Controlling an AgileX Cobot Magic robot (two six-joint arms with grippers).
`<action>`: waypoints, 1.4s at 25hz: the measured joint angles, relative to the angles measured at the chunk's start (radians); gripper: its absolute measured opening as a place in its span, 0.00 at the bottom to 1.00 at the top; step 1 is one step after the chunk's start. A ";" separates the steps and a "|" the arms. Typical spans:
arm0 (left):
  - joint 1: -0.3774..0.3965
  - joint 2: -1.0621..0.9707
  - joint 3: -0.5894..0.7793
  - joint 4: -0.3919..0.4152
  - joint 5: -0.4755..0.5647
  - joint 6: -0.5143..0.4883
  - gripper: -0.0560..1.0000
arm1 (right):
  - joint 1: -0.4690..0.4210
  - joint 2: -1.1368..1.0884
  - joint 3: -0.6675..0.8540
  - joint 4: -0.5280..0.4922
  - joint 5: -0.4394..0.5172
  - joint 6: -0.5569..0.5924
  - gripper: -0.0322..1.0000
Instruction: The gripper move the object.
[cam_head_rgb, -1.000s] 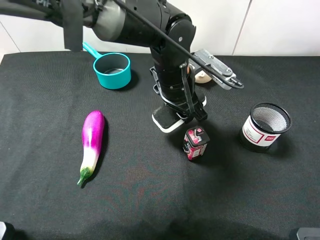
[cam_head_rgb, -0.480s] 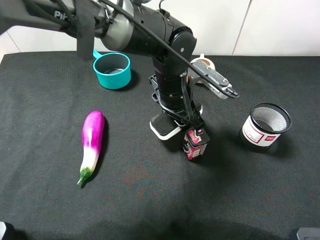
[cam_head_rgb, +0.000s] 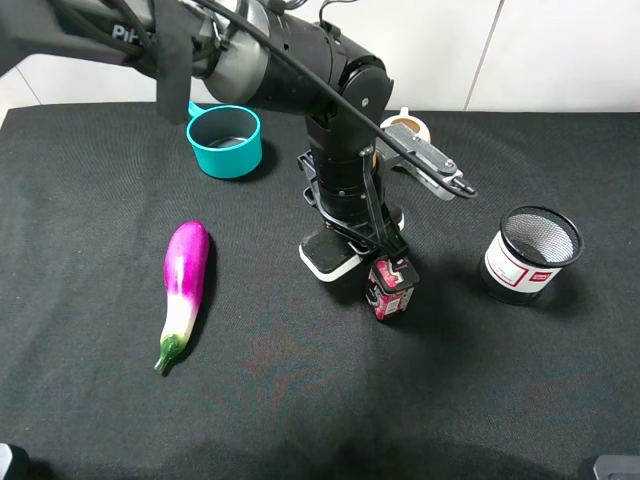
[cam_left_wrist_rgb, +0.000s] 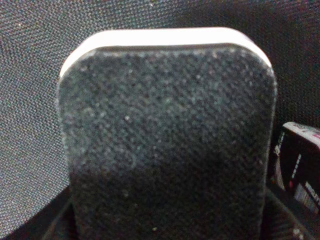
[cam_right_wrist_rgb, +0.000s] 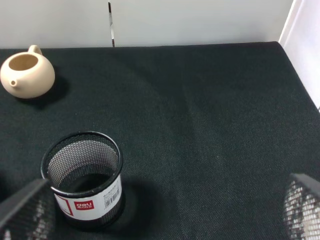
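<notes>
Left gripper (cam_head_rgb: 350, 238) pinching the board eraser (cam_head_rgb: 326, 260), small red-black can (cam_head_rgb: 390, 288) crowding just beside the eraser, mesh pen holder (cam_head_rgb: 530, 252) farther that way, eggplant (cam_head_rgb: 185, 285) well apart opposite, right gripper (cam_right_wrist_rgb: 160, 210) spread wide.

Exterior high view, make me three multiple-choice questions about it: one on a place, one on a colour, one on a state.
1. What stands closest to the board eraser?
A. eggplant
B. small red-black can
C. teapot

2. What colour is the handled cup at the back?
A. teal
B. yellow
C. white

3. How does the mesh pen cup stand?
A. on its side
B. upright
C. upside down

Answers:
1 B, the can sits right beside the eraser, while the others are far off.
2 A, its wall and handle are teal.
3 B, its open mouth faces up.
</notes>
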 joint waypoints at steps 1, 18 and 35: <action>0.000 0.000 0.000 0.000 0.000 0.000 0.70 | 0.000 0.000 0.000 0.000 0.000 0.000 0.70; 0.000 0.006 0.000 0.000 -0.009 -0.018 0.72 | 0.000 0.000 0.000 0.000 0.000 0.000 0.70; 0.000 0.006 0.000 0.000 -0.010 -0.023 0.88 | 0.000 0.000 0.000 0.000 0.000 0.000 0.70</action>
